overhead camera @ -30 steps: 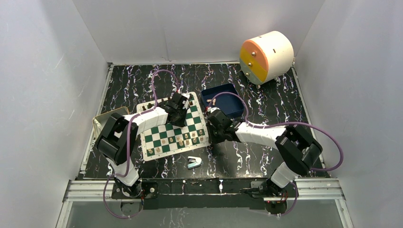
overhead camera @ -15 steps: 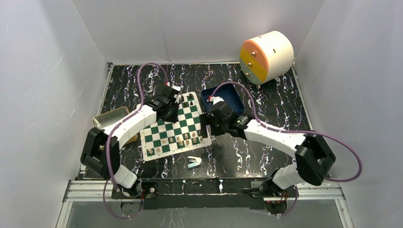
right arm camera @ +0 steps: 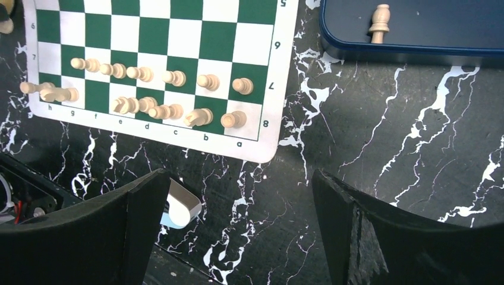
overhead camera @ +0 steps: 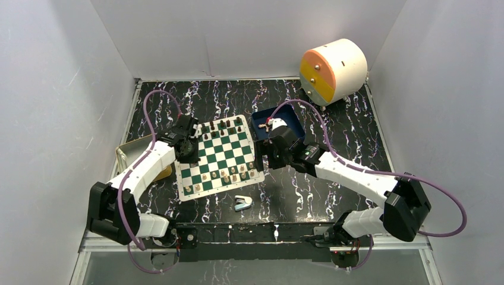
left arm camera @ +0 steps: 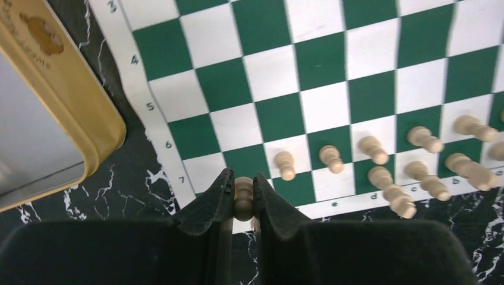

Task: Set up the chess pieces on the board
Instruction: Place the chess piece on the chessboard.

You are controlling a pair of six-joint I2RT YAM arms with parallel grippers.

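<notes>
Left gripper [left arm camera: 242, 184] is pinched nearly shut on a light tan chess piece [left arm camera: 243, 199], held between its fingertips over the left edge of the board [overhead camera: 221, 155], by the border. Right gripper [right arm camera: 239, 178] stands spread wide with nothing in it, above bare table just off the board's near right corner.

Black, marble-look table [overhead camera: 339, 136] with white veins carries everything, closed in by plain white walls [overhead camera: 238, 35] on three sides, with a metal rail [overhead camera: 267, 234] along the near side.

On the board, light chess pieces [right arm camera: 148, 74] fill much of the two near rows, all of them standing upright, and dark pieces [overhead camera: 224, 124] stand along the far row. More light pieces lie in the dark blue tray [overhead camera: 292, 132], just beside the board's far right corner. A gold-rimmed tin [left arm camera: 71, 107] sits just left of the board, under the left forearm. A small light-blue stapler-like object [overhead camera: 242, 203] lies on the table near the board's near edge. A white drum with an orange and yellow face [overhead camera: 333, 70] rests well off to the far right of the board. Purple cables loop above both arms.
</notes>
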